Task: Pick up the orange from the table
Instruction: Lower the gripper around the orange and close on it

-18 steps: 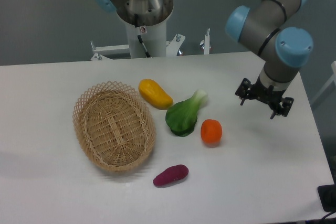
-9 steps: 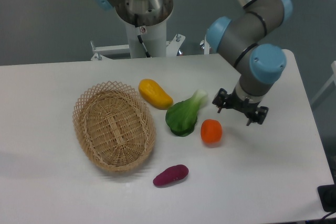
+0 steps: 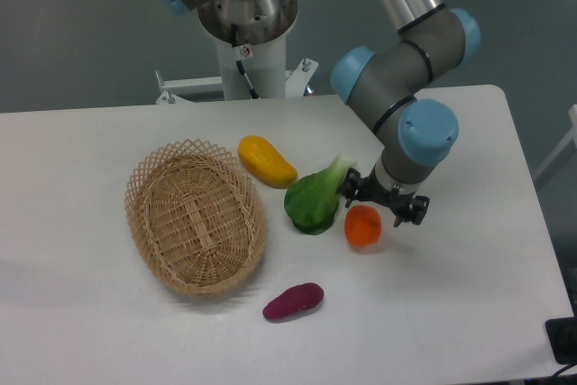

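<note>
The orange is a small round orange-red fruit lying on the white table, just right of the leafy green. My gripper hangs directly over the orange's upper edge with its two fingers spread apart, one at the left near the green's stalk and one at the right. It is open and holds nothing. The top of the orange is not hidden by the gripper.
A leafy green lies touching distance left of the orange. An elongated yellow-orange fruit lies behind it. A wicker basket stands at the left. A purple sweet potato lies in front.
My gripper has moved left across the table from the right side to a spot right above the orange. The objects on the table have not moved.
</note>
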`<state>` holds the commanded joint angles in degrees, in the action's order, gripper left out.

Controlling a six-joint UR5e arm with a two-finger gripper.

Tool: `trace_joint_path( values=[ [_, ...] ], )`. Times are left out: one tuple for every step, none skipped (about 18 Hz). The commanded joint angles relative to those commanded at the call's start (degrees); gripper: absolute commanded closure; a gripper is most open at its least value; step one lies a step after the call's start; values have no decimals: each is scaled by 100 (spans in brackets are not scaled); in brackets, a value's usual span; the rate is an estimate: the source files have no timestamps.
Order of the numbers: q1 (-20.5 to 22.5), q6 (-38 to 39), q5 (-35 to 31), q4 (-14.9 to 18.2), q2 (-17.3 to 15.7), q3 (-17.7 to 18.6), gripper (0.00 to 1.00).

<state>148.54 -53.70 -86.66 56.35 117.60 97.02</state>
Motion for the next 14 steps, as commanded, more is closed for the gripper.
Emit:
trace_joint_path(
  values=[
    [0, -17, -9, -141, 0, 79, 0],
    [0, -26, -17, -195, 0, 115, 0],
    [0, -26, -18, -195, 0, 124, 6],
    [9, -18, -18, -195, 0, 124, 10],
    [0, -9, -18, -195, -17, 115, 13],
    [9, -9, -18, -195, -26, 115, 21],
    [9, -9, -18, -195, -26, 115, 31],
    [9, -17, -18, -195, -26, 107, 39],
    [9, -18, -26, -186, -26, 98, 47],
    [9, -26, -35, -178, -26, 98, 49],
    [9, -18, -35, -177, -35, 98, 51],
    [9, -26, -35, -169, -52, 98, 51],
    [9, -26, -35, -169, -70, 89, 52],
    [9, -35, 0, -169, -88, 80, 52]
  ],
)
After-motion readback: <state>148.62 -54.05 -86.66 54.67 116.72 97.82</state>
